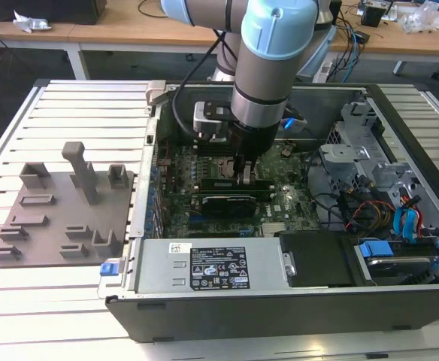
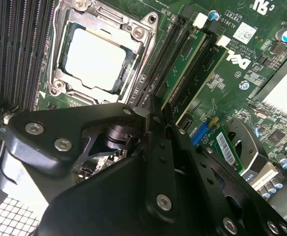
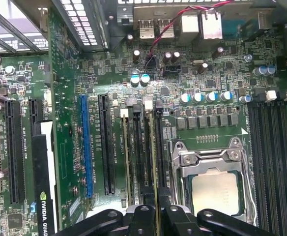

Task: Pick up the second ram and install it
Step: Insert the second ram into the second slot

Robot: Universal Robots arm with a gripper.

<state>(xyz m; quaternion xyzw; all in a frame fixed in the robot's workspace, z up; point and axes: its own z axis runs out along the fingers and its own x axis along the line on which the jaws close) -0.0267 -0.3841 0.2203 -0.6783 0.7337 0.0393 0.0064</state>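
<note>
1. The second ram (image 3: pixel 156 162) stands on edge over one of the slots just beside the processor socket (image 3: pixel 215 187). In the first wrist view it is a thin line running along that slot.
2. The hand (image 3: pixel 156 216) has its fingers drawn close together on the stick, near its middle. It looks clamped on it, though the contact itself is hard to make out.
3. To seat it well, I'd say the stick must sit square in the slot along its whole length and go straight down with even pressure. The white latch (image 3: pixel 148 104) at the slot's end should be free to swing in.
4. A green stick (image 2: pixel 190 64) already sits in a slot just beside it, so there is little room sideways for the fingers (image 2: pixel 165 125).
5. In the exterior view the hand (image 1: pixel 246 171) is between the socket and the black-shrouded card (image 1: pixel 231 201). The card is near it, and the case's wall (image 1: pixel 148 165) and the drive cage (image 1: pixel 362 150) are well apart from it.
6. The way straight up is open. The grey holder plate (image 1: pixel 62 218) lies outside the case on the slatted counter (image 1: pixel 24 301).
</note>
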